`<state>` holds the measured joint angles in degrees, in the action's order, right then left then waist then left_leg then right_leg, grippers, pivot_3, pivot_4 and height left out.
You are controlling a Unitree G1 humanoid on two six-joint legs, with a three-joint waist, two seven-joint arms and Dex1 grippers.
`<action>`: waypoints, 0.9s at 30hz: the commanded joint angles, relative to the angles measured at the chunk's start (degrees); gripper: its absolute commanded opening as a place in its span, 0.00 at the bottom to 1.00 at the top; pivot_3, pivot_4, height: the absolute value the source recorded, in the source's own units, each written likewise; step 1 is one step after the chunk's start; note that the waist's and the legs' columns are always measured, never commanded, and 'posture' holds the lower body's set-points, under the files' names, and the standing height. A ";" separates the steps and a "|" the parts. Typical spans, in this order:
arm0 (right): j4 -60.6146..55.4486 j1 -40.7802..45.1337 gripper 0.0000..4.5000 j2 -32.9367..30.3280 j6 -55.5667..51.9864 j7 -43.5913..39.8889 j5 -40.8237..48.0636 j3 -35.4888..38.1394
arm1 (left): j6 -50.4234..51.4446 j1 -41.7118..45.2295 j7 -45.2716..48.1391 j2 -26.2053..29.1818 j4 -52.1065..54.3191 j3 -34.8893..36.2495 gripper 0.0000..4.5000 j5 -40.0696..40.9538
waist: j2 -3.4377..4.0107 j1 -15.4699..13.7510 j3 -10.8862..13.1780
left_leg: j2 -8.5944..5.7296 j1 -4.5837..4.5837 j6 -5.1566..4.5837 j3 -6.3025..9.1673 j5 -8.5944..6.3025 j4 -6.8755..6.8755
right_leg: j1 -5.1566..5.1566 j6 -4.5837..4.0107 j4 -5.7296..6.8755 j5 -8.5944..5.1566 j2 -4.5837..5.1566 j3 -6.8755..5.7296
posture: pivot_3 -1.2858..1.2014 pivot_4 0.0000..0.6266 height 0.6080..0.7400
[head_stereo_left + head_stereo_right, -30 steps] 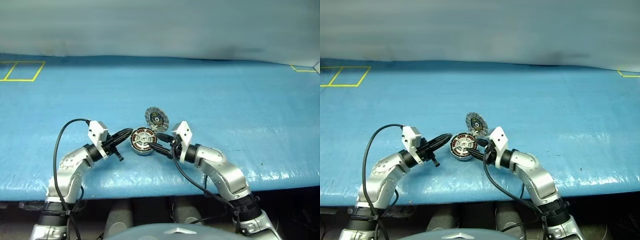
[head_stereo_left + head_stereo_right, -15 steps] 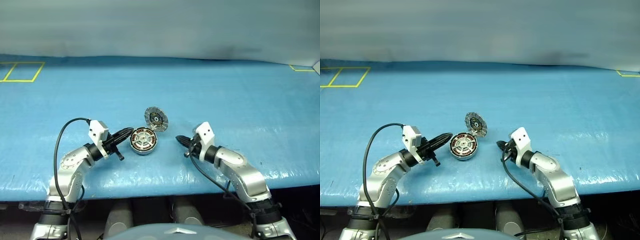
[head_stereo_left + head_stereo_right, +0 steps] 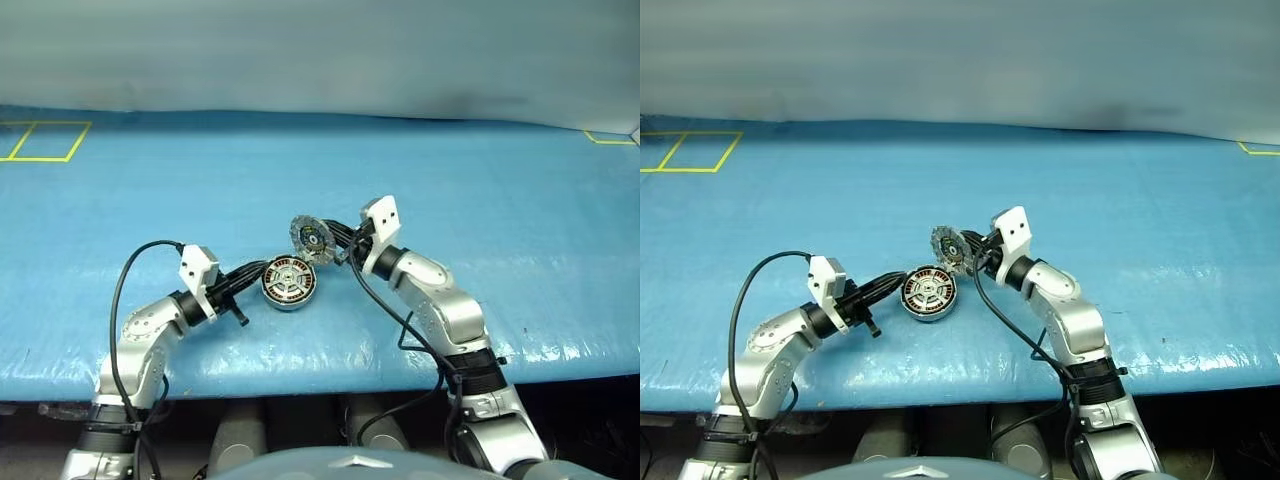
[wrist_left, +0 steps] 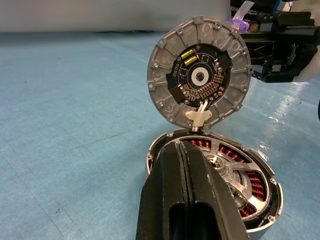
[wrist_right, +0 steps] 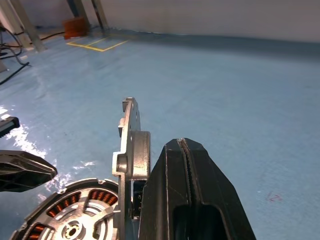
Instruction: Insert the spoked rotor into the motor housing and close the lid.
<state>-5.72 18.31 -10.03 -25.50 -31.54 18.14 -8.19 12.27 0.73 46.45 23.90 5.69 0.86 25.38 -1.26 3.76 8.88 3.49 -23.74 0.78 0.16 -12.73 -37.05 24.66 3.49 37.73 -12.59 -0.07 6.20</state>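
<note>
The motor housing [image 3: 288,305] lies on the blue table with its copper windings showing. The spoked rotor [image 4: 231,174] sits inside it, silver spokes up. The lid [image 3: 312,240] stands upright on the housing's far rim, its inner face with the dark hub turned toward me. My left gripper [image 3: 262,267] is shut, with its tips at the housing's left rim. My right gripper [image 3: 331,239] is also shut and holds nothing. It lies level, close against the lid's outer face [image 5: 131,150]; whether it touches the lid I cannot tell.
The blue table cover [image 3: 480,200] stretches wide on all sides, and its front edge runs just below my arms. A yellow tape square [image 3: 45,140] marks the far left and a yellow corner [image 3: 605,138] the far right. A grey wall stands behind.
My right gripper shut, drew back to the right from the housing, then swung up and forward to the back of the lid. The left gripper, housing and lid stayed put.
</note>
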 commanded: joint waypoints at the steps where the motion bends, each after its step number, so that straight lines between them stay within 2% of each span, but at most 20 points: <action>1: -6.03 -1.78 0.01 0.59 -1.58 -1.28 1.94 -2.27 | -0.53 0.28 1.02 -0.53 5.22 2.36 0.00 3.93 | 0.00 0.02 0.00 | 0.00 0.00 0.00 0.01 0.00 0.00 | 0.00 0.00 0.01 0.00 0.00 -0.01 | 0.52 0.24 1.00; 6: -8.95 -5.21 0.01 0.89 -4.18 -2.02 1.88 -6.73 | -0.22 1.08 1.83 -1.04 7.70 4.58 0.00 8.51 | 0.00 0.16 0.00 | 0.02 0.05 0.00 0.00 0.00 -0.01 | -0.01 -0.01 0.02 -0.01 -0.01 -0.01 | 0.52 0.24 1.00; 14: -3.44 -6.92 0.01 1.96 -3.47 -1.43 -0.53 -10.33 | 1.16 1.21 3.04 -0.60 8.08 4.22 0.00 10.56 | -0.01 0.16 0.00 | 0.02 0.06 0.01 -0.01 0.00 -0.03 | -0.02 -0.01 0.01 -0.01 -0.01 -0.01 | 0.52 0.24 1.00; 22: -0.20 -8.23 0.01 0.84 -2.64 -2.16 -3.34 -12.87 | 1.79 0.77 2.58 0.81 6.07 2.51 0.00 7.09 | -0.04 0.21 -0.03 | 0.02 0.14 0.01 0.00 0.00 -0.03 | -0.06 -0.02 0.02 -0.01 -0.03 -0.01 | 0.52 0.24 1.00; 27: -1.51 -8.26 0.01 1.13 -0.15 -2.60 -2.45 -11.13 | 1.62 -0.06 2.33 2.39 4.02 0.28 0.00 2.38 | -0.05 0.21 -0.05 | 0.02 0.15 0.01 -0.01 0.00 -0.03 | -0.07 -0.02 0.01 -0.01 -0.02 0.00 | 0.52 0.24 1.00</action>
<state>-7.32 10.74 -8.74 -25.81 -33.83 15.79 -19.48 14.38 0.90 48.77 25.66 9.89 1.49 29.24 -1.31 3.97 8.83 3.51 -23.59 0.79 0.15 -12.73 -37.08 24.58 3.47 37.75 -12.61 -0.09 6.20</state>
